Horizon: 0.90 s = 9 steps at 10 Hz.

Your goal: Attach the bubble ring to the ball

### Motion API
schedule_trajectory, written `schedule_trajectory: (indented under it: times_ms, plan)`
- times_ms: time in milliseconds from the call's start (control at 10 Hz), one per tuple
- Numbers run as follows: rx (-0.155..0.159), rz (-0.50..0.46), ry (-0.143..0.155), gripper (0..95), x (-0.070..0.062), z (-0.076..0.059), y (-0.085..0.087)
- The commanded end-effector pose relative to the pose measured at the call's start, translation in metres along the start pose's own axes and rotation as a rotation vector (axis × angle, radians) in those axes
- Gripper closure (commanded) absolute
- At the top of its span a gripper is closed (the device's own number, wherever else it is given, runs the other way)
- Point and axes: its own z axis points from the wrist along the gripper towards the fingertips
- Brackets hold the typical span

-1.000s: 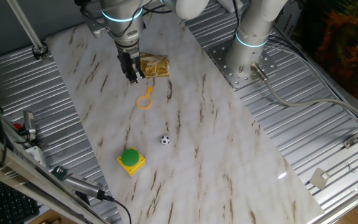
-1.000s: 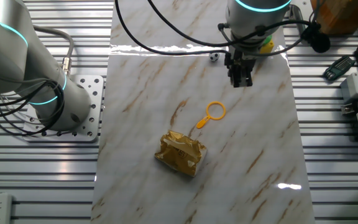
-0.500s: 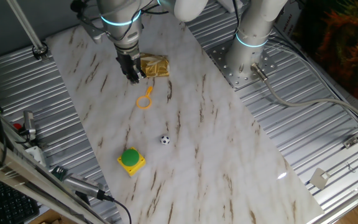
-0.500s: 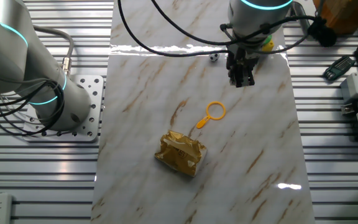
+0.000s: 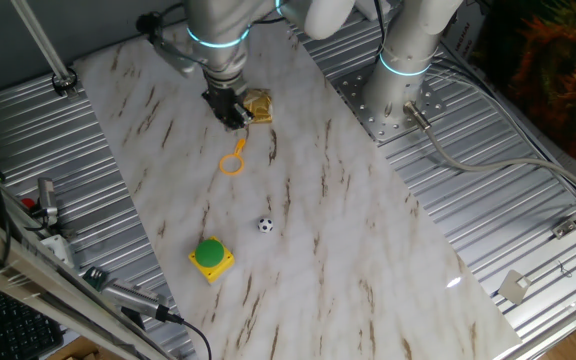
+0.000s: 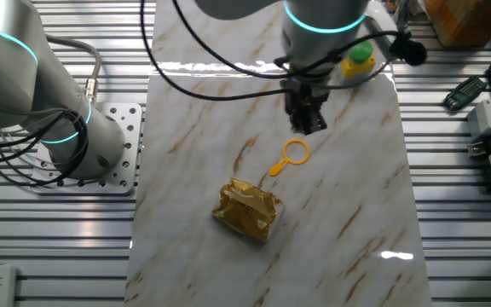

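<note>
On the left of the marble table (image 5: 368,250) in one fixed view sits a green button on a yellow base (image 5: 210,256), near the front edge. Just right of it and a little farther back lies the small black-and-white ball (image 5: 265,225), alone on the bare marble and touching nothing. Farther back lies the orange ring (image 5: 233,160), flat on the table with its loop toward the ball and its short handle pointing away toward the wrapper; ring and ball are well apart. Above the handle end hangs the gripper (image 5: 234,117), pointing down, its dark fingers close together, though whether they are fully pressed shut cannot be told from either camera. It holds nothing. Right beside it lies a crumpled golden wrapper (image 5: 257,106), partly hidden by the arm. In the other fixed view the wrapper (image 6: 249,210) lies nearest the camera, the ring (image 6: 291,155) just beyond it with its handle aimed at the wrapper, the gripper (image 6: 308,121) hanging just past the loop, and the button (image 6: 357,58) at the far right edge.
</note>
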Motion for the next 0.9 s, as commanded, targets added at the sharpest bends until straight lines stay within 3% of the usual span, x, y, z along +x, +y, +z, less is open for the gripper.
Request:
schedule_trajectory:
  times_ms: [100,400,700,900]
  plan:
    - [0.012,-0.227,0.024,95.0,0.019,0.023,0.001]
    - [0.009,-0.302,0.023,95.0,0.022,0.048,-0.009]
    - [0.026,-0.354,0.035,95.0,0.02,0.068,-0.014]
    - [0.027,-0.373,0.031,95.0,0.02,0.075,-0.015]
